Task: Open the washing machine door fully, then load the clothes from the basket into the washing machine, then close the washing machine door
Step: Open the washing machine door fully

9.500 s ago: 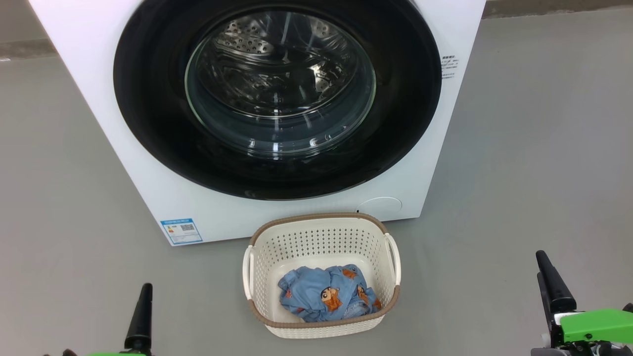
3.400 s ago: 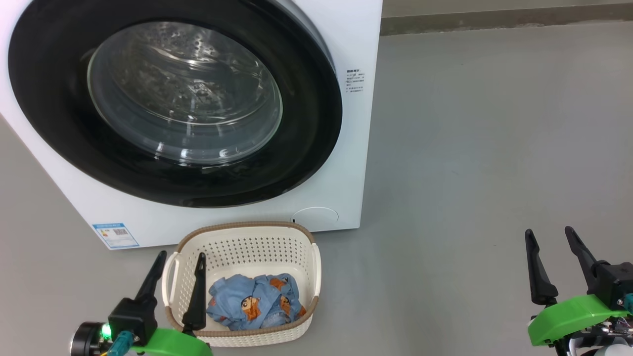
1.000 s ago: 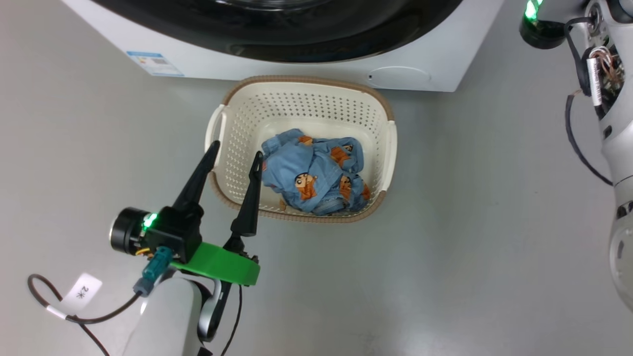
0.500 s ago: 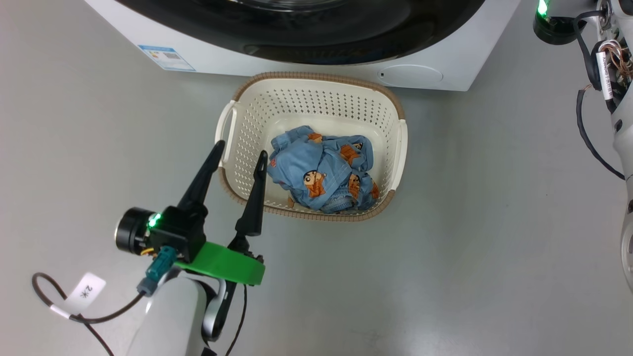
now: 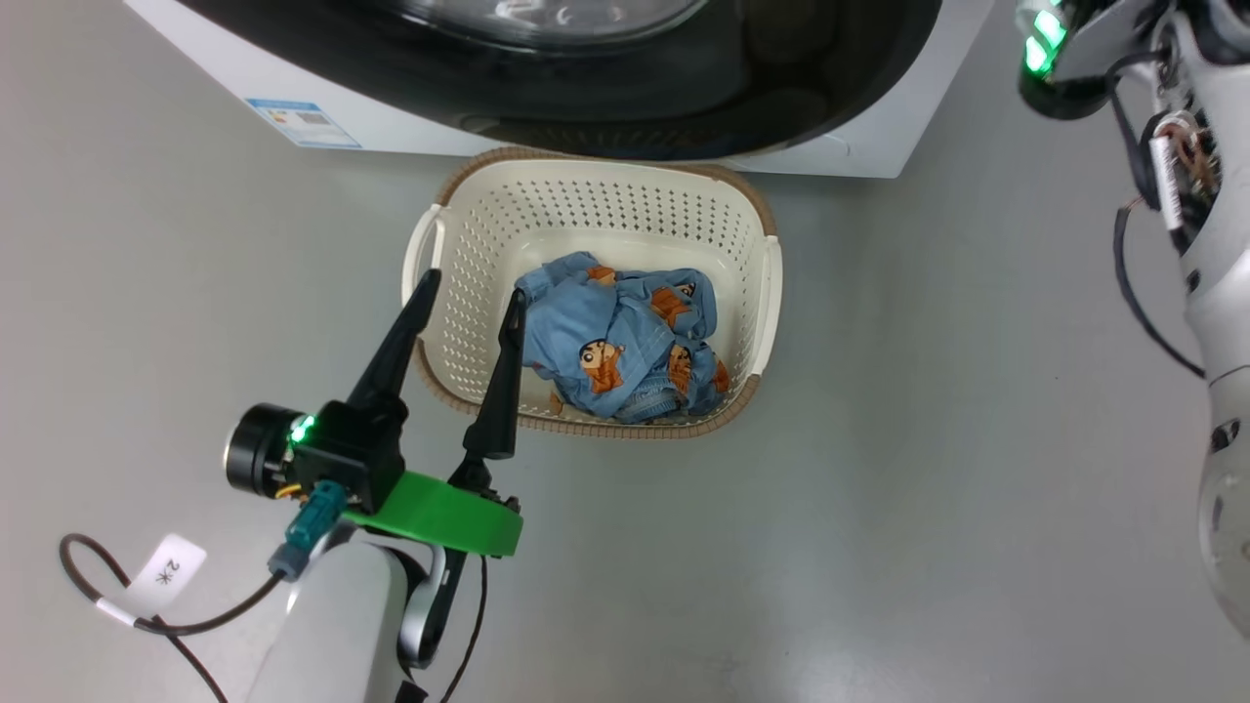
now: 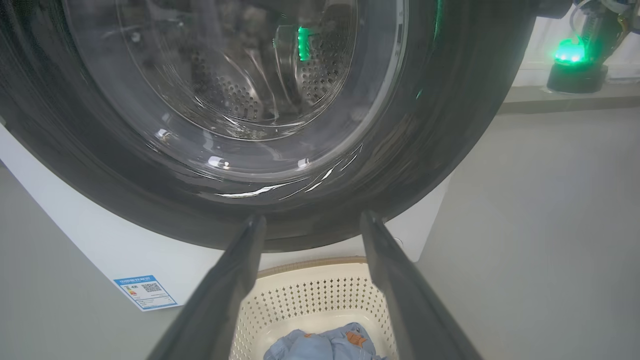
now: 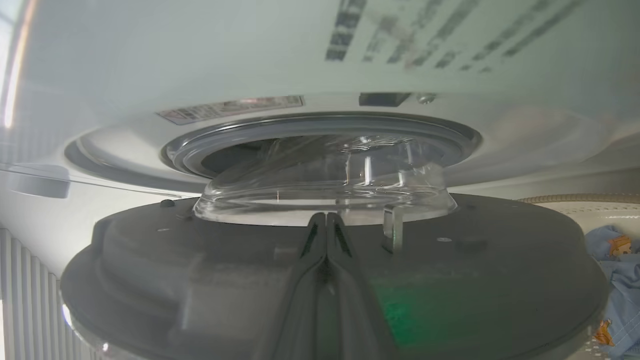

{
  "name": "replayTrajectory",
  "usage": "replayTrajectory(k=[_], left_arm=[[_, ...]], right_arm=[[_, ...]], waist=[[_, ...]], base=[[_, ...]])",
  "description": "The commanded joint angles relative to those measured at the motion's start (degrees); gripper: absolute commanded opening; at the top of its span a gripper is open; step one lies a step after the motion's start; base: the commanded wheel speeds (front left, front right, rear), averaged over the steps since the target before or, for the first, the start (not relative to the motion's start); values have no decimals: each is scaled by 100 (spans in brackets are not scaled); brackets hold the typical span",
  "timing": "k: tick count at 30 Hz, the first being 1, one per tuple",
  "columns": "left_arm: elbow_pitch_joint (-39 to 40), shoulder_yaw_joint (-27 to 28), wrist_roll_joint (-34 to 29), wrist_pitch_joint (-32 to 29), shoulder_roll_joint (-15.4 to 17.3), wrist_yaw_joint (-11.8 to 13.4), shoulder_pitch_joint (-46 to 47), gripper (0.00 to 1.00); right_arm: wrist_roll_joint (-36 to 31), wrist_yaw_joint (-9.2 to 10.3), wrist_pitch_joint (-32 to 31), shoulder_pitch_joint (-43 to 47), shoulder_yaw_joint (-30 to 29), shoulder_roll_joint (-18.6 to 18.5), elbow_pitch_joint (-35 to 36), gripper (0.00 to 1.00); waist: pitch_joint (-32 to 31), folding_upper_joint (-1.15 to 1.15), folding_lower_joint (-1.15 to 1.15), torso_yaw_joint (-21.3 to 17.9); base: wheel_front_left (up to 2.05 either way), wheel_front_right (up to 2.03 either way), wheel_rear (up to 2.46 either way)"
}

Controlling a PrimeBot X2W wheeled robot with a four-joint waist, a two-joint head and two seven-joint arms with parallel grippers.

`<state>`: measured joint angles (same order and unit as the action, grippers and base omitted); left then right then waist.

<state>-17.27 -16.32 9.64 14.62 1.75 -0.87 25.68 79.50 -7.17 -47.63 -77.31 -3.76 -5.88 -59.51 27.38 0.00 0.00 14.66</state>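
Quick rundown of where you're at. Your left claw (image 5: 472, 290) is spread wide with nothing in it, hanging over the near left corner of the basket (image 5: 605, 190). One finger crosses the left wall. The other sits over the inside, just beside the clothes (image 5: 615, 342); I can't tell if it touches them. The clothes are bunched up in the bottom of the basket. The basket sits on the grey floor (image 5: 928, 488) right in front of the washing machine (image 5: 884, 132), and the washing machine door (image 5: 586, 107) overhangs its back rim.

From the right wrist view, your right claw (image 7: 326, 217) is pinched fully together and empty. It lies along the door's grey inner face, tips right at the base of the glass bowl (image 7: 325, 175). The door's ajar: that bowl is partly pulled out of the gasket (image 7: 320, 122). The left wrist view looks between the spread fingers at the door's black front, with the blue label (image 6: 145, 292) low on the machine.
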Motion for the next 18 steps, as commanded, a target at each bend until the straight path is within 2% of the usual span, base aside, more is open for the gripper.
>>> replayTrajectory(k=[1,10,18], left_arm=[[150,192,7,38,113,49,64,100],[124,228,14,38,113,80,22,100],[94,256,0,38,113,84,-63,100]], right_arm=[[81,-32,-181,218,113,266,247,0],[523,-32,-952,977,350,296,1137,0],[1173,-32,-1282,1816,1005,299,2140,0]], waist=[[-9,0,0,-29],[-85,0,0,-126],[-187,0,0,-159]], base=[[0,0,0],[0,0,0],[0,0,0]])
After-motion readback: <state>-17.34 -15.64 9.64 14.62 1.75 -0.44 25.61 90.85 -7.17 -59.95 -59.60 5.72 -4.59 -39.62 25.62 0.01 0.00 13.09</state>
